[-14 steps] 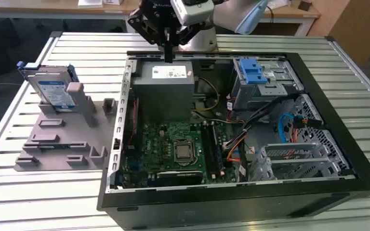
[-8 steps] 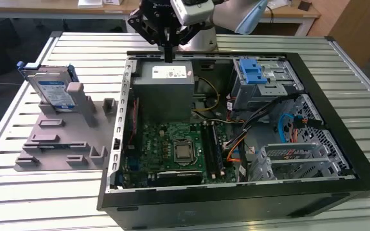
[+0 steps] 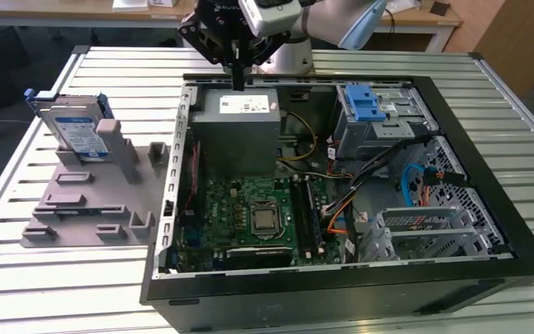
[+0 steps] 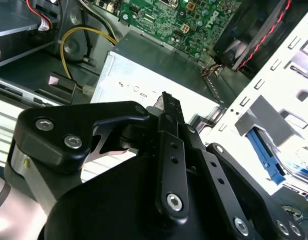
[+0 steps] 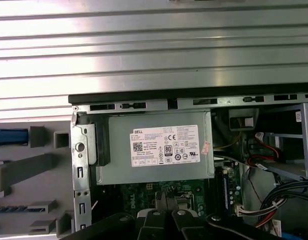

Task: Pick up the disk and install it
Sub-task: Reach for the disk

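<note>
Disk (image 3: 70, 131) stands upright, well apart from the closed gripper (image 3: 239, 85).

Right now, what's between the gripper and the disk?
Exterior view: the case's side wall and bare table slats separate the gripper from the disk.

disk (image 3: 74, 132) | silver, blue-framed | upright in grey stand (image 3: 91, 198)

The disk (image 3: 69, 129) is dull silver metal in blue plastic; the table (image 3: 128, 69) is ribbed metal (quite shiny).
</note>
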